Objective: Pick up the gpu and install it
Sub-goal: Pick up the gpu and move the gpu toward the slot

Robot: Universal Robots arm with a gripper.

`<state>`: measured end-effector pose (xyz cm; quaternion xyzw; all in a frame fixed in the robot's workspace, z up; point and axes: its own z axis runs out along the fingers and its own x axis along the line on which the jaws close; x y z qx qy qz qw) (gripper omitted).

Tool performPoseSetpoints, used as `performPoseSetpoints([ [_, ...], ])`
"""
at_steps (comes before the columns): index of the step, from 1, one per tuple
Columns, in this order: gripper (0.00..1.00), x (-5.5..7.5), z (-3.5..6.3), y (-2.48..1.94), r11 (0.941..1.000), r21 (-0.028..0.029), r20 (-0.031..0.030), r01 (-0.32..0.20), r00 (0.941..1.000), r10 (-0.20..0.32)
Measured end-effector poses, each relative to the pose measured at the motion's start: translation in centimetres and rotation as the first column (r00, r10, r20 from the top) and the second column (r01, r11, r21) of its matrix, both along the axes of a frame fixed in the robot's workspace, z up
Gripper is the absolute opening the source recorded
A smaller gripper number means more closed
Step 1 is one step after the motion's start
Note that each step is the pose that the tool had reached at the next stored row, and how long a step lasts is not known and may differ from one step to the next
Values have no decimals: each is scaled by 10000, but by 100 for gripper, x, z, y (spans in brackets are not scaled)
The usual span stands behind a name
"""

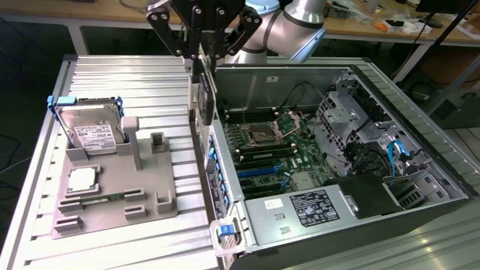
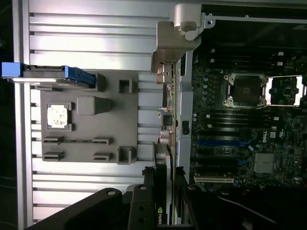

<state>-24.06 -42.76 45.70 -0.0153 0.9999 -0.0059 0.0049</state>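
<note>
My gripper (image 1: 202, 52) hangs at the top of the exterior view, shut on the gpu (image 1: 204, 98). The gpu is a thin dark card seen edge-on, hanging straight down from the fingers. It hovers above the left side wall of the open computer case (image 1: 225, 185), between the grey fixture and the motherboard. In the wrist view the gpu (image 2: 168, 124) runs away from my gripper (image 2: 163, 203) as a narrow strip. It ends in its silver metal bracket (image 2: 173, 40). The black fingers (image 2: 143, 206) clamp both faces of the card.
Left of the case, a grey fixture (image 1: 112, 194) holds a silver hard drive (image 1: 91, 134) in a blue caddy, a processor chip (image 1: 81, 179) and a green memory stick (image 1: 101, 198). The motherboard (image 1: 281, 143) with blue slots (image 1: 259, 170) lies inside the case. Ribbed metal tabletop (image 1: 127, 79) surrounds both.
</note>
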Motion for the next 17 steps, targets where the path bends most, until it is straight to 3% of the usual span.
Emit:
performPoseSetpoints([
  [4, 27, 168, 1, 0, 10000, -33, -1, -1, 10000, 1],
  [17, 27, 601, -3, 0, 10000, -35, 2, 0, 10000, 0],
])
